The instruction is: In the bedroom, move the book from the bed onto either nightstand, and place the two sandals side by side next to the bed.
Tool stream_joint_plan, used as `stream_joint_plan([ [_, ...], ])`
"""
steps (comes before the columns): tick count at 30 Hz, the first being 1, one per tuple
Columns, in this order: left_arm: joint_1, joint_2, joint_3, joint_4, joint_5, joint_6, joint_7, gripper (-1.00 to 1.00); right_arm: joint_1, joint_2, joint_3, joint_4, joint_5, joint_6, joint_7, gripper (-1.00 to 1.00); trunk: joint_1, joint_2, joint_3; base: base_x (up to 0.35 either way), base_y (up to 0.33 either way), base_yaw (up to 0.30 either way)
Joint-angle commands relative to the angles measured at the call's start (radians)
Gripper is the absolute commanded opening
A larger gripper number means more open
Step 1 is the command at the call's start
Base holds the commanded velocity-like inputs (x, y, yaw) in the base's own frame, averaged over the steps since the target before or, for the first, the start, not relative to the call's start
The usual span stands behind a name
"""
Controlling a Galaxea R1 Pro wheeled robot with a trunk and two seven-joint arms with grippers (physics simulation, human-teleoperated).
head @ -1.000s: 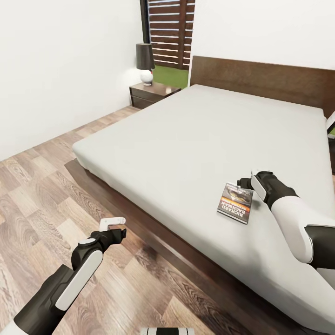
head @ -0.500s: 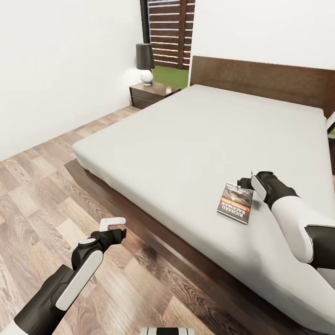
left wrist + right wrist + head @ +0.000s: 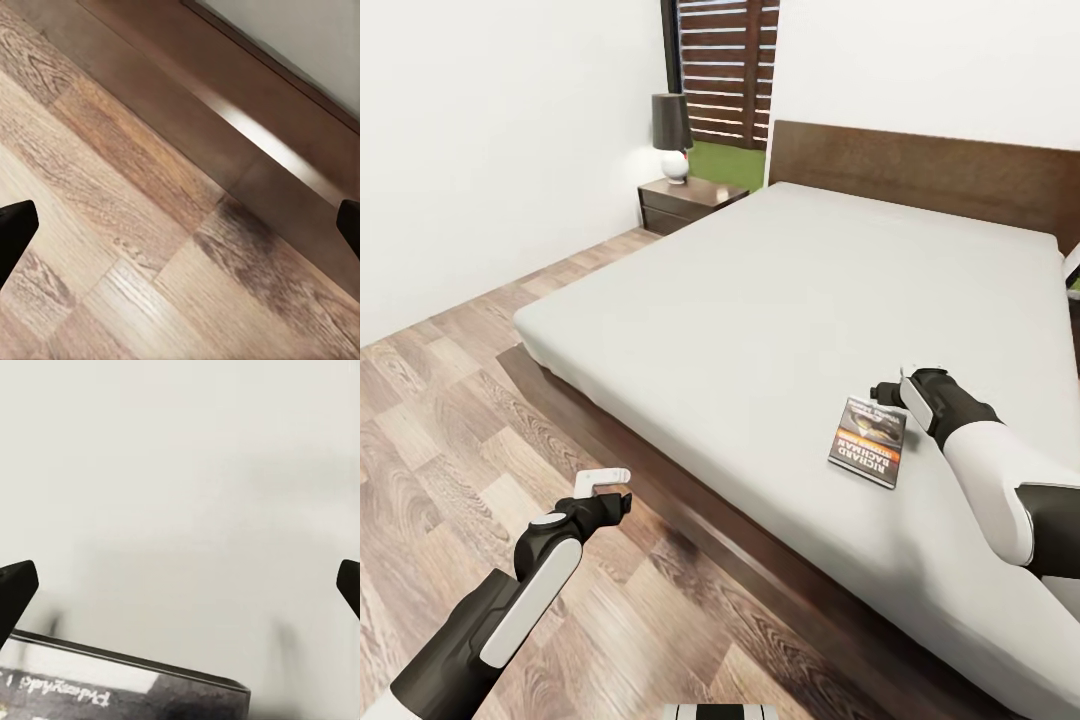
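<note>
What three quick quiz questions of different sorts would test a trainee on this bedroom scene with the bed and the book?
1. True or false: the small dark grey paperback book lies flat on the large grey-mattressed, dark wood bed.
2. Which end effector is beside the book? A left B right
3. Fill in: a black-shaded lamp stands on the dark brown wooden ____.

Key: 1 true; 2 B; 3 nightstand.
</note>
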Motion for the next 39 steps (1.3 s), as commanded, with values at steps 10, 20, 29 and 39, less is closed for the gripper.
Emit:
stream_joint_plan([
  [10,-0.002,0.001,-0.002,-0.001,0.009,0.0,0.011,1.0,0.0,0.0,0.0,-0.002,-0.009,0.005,-0.007,1.0,0.031,-0.056,-0.026,0.001,0.0,0.0],
  [20,-0.001,0.001,-0.003,-0.001,0.009,0.0,0.011,1.0,0.0,0.0,0.0,-0.002,-0.009,0.004,-0.007,1.0,0.034,-0.063,-0.029,0.0,0.0,0.0],
  [29,-0.001,0.001,-0.002,-0.001,0.009,0.0,0.01,1.0,0.0,0.0,0.0,-0.002,-0.009,0.005,-0.006,1.0,0.034,-0.063,-0.029,0.0,0.0,0.0],
  [39,-0.002,0.001,-0.002,-0.001,0.009,0.0,0.009,1.0,0.0,0.0,0.0,-0.002,-0.009,0.004,-0.006,1.0,0.034,-0.063,-0.029,-0.15,0.0,0.0],
])
